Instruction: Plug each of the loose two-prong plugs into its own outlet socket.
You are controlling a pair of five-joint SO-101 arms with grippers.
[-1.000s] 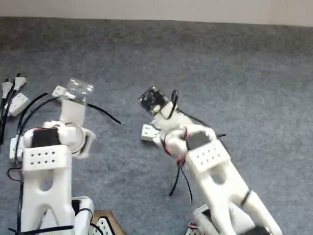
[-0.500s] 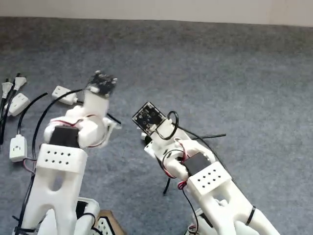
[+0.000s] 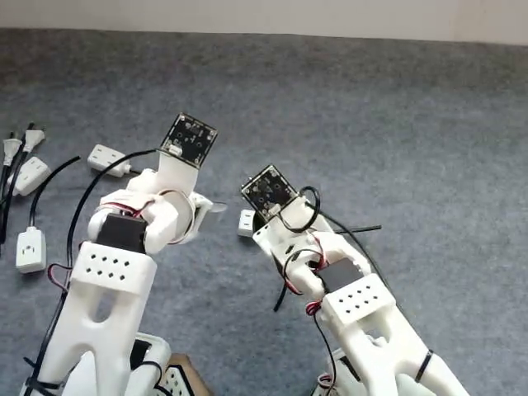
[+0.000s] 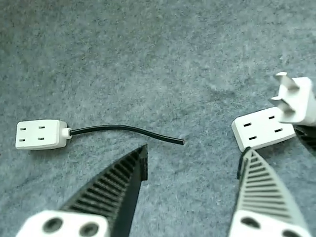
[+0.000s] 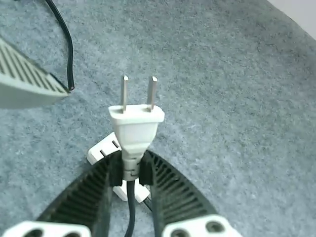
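Just saw left arm (image 3: 124, 239) swing in toward centre. Now left gripper (image 4: 194, 150) is spread and empty over the carpet (image 4: 148, 59), beside the socket (image 4: 259, 129). Meanwhile right gripper (image 5: 131, 160) is pinching the plug (image 5: 136, 118) close over that socket. My guess: left braces, right inserts.

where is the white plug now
In the right wrist view the white plug is clamped in the right gripper, prongs outward, close by a white socket on the carpet.
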